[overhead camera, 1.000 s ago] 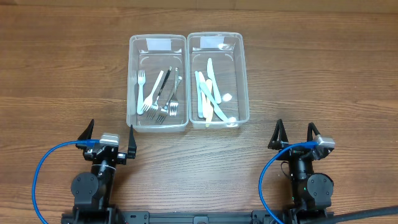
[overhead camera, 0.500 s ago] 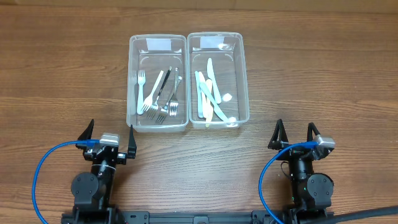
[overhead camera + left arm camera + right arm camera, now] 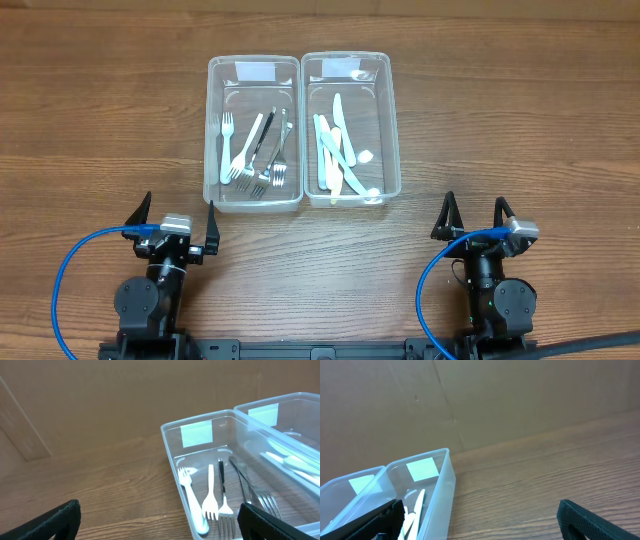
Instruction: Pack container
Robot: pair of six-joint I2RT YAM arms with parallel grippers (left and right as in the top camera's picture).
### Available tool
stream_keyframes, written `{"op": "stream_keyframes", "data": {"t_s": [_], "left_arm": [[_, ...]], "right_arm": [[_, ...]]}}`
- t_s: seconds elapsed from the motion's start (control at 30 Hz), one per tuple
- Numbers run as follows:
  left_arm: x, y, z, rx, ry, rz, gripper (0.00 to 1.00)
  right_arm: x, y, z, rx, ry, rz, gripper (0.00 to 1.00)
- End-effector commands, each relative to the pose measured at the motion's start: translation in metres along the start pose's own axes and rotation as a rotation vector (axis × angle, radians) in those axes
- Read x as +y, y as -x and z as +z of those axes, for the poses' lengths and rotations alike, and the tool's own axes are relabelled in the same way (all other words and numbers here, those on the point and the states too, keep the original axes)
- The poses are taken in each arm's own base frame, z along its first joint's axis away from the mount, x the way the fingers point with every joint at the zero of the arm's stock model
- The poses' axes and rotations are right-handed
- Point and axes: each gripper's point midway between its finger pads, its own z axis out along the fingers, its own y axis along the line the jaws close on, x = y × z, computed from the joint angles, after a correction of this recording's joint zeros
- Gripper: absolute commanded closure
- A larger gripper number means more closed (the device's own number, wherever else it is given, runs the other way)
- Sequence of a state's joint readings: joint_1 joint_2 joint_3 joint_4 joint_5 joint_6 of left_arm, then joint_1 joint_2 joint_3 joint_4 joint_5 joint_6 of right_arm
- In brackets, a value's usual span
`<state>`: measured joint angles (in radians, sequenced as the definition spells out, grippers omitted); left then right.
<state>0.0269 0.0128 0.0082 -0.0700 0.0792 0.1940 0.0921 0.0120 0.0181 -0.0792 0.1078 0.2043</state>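
At the near edge of the brown wood-grain table [image 3: 100, 120], two black arm bases are seen, each trailed by a looped blue cable [image 3: 75, 270]. The left gripper [image 3: 178, 203] and the right gripper [image 3: 473, 202] are both spread wide with nothing between the fingers, and both are raised off the planks.

Just beyond them, two clear rectangular plastic containers are set side by side, long walls touching. In the left container [image 3: 212, 130], white plastic and silver metal forks [image 3: 228, 140] are piled loosely. In the right container [image 3: 393, 130], pale green, cream and white knives are laid lengthwise. A white label [image 3: 196, 434] is stuck at the far end of each.

Past the containers, bare boards are shown, and the table is closed off by a creased brown cardboard backdrop [image 3: 125, 395].
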Motion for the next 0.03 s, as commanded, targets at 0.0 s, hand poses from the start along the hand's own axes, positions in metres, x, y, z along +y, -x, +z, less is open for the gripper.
{"op": "stream_keyframes", "data": {"t_s": [0.0], "left_arm": [[-0.0015, 0.0005, -0.0002, -0.006, -0.007, 0.001, 0.00]], "right_arm": [[-0.0006, -0.0017, 0.0002, -0.003, 0.002, -0.010, 0.00]]}}
